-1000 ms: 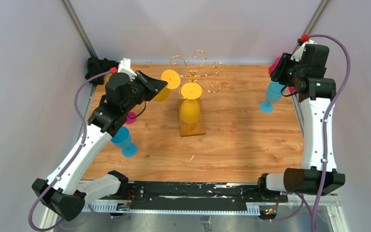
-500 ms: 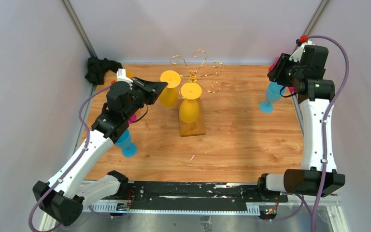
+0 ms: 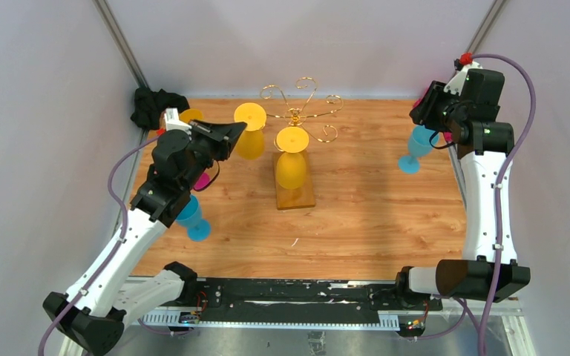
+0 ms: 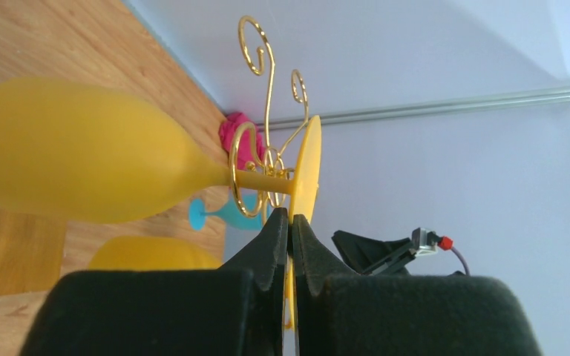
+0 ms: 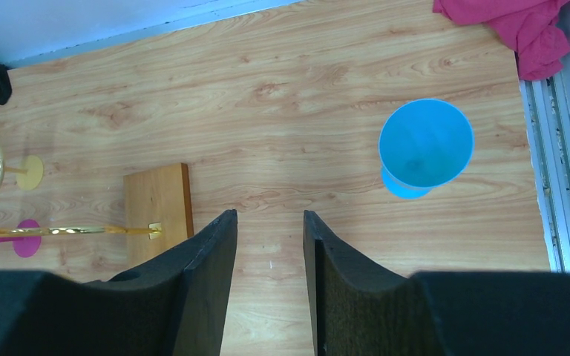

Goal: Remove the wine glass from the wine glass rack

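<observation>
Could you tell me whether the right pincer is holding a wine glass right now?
No, the right wrist view shows the right pincer open with nothing in it, and the blue glass stands apart on the table.

A robotics lab cell: pale wall panels (image 3: 44, 111) on metal corner posts (image 3: 123, 46) box in a wood-grain counter (image 3: 371, 215). A white-and-black left arm (image 3: 122, 241) and right arm (image 3: 482, 200), trailing purple cables (image 3: 113, 180), are bolted to a black rail (image 3: 289, 289).

The wooden table (image 3: 371, 222) carries the wine glass rack (image 3: 295, 196) at centre, a blue glass (image 3: 417, 147) at two o'clock, a second blue glass (image 3: 194, 220) at eight, and a black cloth (image 3: 152, 104) at ten.
</observation>
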Robot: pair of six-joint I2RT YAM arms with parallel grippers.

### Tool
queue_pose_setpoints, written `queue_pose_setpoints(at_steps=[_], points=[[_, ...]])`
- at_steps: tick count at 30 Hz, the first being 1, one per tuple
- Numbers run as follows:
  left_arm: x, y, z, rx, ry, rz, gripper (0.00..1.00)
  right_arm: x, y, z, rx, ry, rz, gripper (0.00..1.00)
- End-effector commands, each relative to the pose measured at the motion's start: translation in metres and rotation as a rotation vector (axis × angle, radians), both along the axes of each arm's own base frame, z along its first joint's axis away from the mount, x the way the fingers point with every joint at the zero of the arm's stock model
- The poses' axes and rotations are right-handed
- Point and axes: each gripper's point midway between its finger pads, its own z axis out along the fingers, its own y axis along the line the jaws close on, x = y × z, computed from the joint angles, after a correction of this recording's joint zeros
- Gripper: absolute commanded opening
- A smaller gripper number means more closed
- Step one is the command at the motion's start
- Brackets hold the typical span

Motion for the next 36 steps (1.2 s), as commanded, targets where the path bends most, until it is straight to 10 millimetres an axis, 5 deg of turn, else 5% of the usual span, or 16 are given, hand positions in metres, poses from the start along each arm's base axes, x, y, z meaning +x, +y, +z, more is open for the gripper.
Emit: queue_pose_setpoints(at_steps=[1, 14, 36], points=[[0.006, 0.013, 0.009, 0.027, -0.021, 0.067, 0.00, -0.001, 0.006, 0.003, 0.010, -0.014, 0.020, 0.43], [0.037, -0.020, 0.016, 0.032, -0.046, -0.028, 0.00, -0.004, 0.005, 0.005, 0.002, -0.023, 0.014, 0.43], [-0.002, -0.042, -0.003, 0.023, -0.014, -0.176, 0.00, -0.006, 0.009, 0.011, 0.018, -0.044, 0.031, 0.43]])
